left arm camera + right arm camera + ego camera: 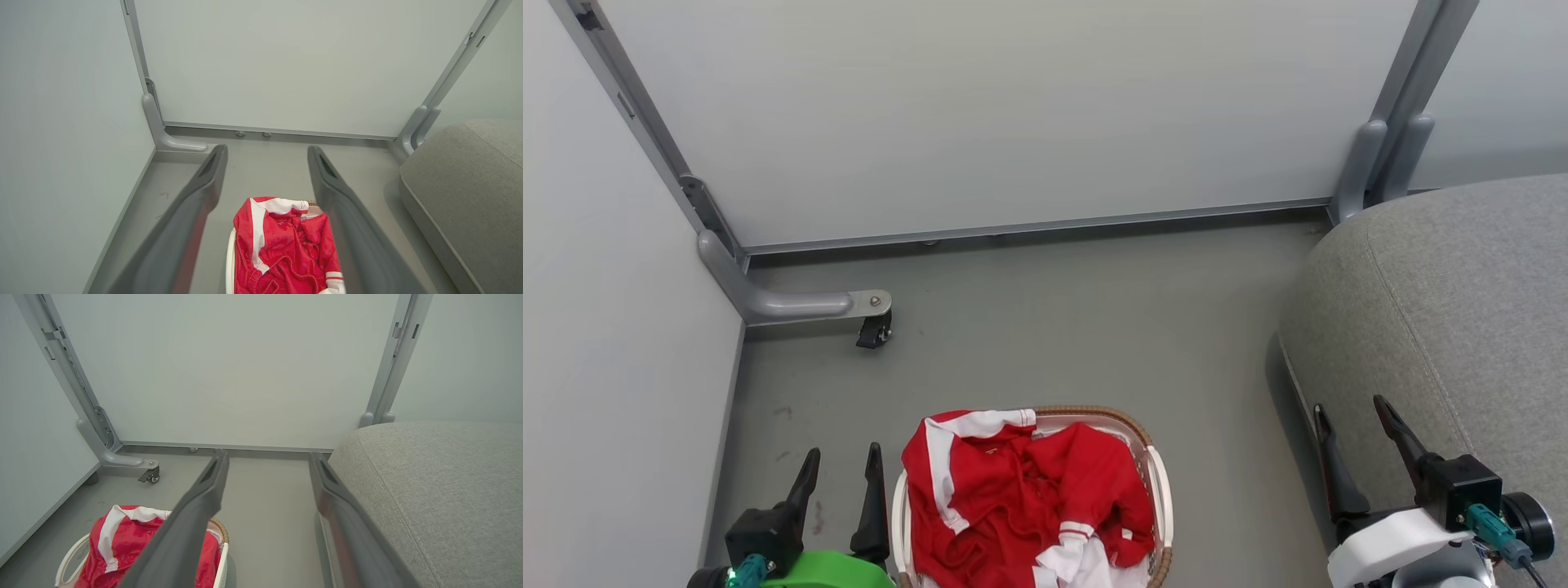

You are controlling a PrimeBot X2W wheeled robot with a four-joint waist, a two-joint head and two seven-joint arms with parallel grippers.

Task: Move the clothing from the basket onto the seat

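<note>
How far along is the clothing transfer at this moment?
Done: nothing; no garment lies on the visible part of the large grey fabric seat. In hand: nothing; left gripper and right gripper hover with jaws open, empty. Left: all the red-and-white sports clothing, piled in the oval white plastic basket.

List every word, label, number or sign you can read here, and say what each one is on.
Nothing here can be read.
Red clothing in the basket: a tiny pale mark near the collar, too small to read.
Seat, wall panels, floor: no writing seen.
</note>
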